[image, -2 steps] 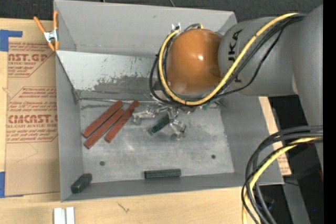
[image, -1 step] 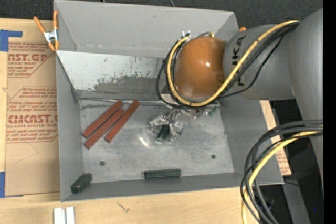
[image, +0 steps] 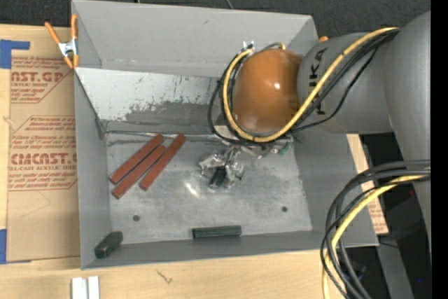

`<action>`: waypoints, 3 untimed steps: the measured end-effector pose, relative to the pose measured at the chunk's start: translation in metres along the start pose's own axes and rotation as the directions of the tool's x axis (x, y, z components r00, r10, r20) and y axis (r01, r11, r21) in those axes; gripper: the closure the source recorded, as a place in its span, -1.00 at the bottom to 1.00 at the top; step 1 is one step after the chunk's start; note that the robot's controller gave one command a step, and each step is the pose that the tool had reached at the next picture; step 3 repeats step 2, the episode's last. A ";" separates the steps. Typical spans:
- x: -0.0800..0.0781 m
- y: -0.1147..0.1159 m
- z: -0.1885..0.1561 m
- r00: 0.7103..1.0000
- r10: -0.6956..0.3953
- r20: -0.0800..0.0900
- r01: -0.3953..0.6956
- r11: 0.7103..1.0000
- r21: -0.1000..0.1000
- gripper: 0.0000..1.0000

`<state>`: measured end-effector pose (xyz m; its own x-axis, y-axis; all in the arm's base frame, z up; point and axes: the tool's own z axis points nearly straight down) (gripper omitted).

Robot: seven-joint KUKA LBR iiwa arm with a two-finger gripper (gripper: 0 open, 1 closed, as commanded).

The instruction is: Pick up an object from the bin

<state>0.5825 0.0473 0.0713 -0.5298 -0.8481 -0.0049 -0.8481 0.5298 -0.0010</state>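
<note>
My gripper (image: 222, 172) hangs low over the middle of the bin floor, just below the arm's orange cover. A small dark piece shows at its tip, and I cannot tell whether it is part of the gripper or a loose thing. Three reddish-brown flat sticks lie side by side to its left, all slanting up to the right. A dark flat bar (image: 217, 232) lies along the front wall, below the gripper.
A small dark block (image: 108, 243) sits in the front left corner. The arm and its cables cover the right part of the bin. Bare floor lies between the sticks and the front wall.
</note>
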 end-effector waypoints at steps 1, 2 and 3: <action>0.000 0.000 0.000 1.000 0.000 0.000 0.000 1.000 0.000 1.00; -0.020 0.015 -0.198 1.000 0.001 -0.002 -0.001 1.000 0.000 1.00; -0.020 0.015 -0.198 1.000 0.001 -0.002 -0.001 1.000 0.000 1.00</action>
